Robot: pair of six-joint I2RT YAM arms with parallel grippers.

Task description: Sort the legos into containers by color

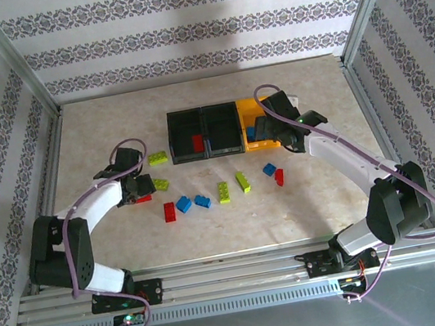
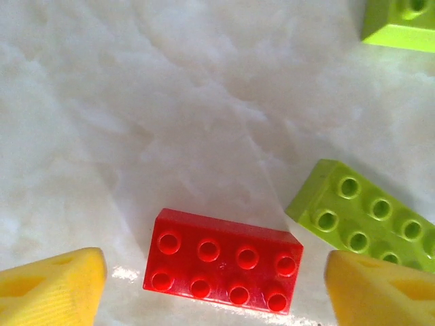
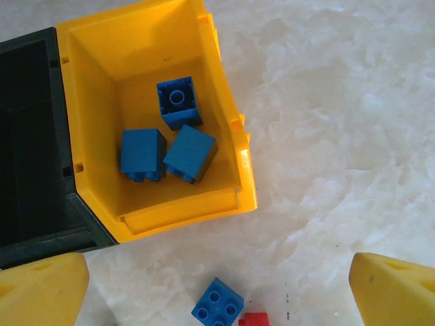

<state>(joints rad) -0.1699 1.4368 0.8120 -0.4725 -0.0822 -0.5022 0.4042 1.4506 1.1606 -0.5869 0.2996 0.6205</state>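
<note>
**A:** Where's the red lego?

**B:** Flat on the table, studs up, just beside a lime lego. The left end effector straddles it, spread and not touching.

**A:** Handling?

**B:** Probably light, rigid and slick. Pinch opposite flat walls below the studs. The right end effector gapes empty near the yellow bin.

The top camera is looking down from behind over the whole table, while the close, downward-facing wrist cameras are sharing with it the left's red brick at nine o'clock and the right's yellow bin at two o'clock.
</note>
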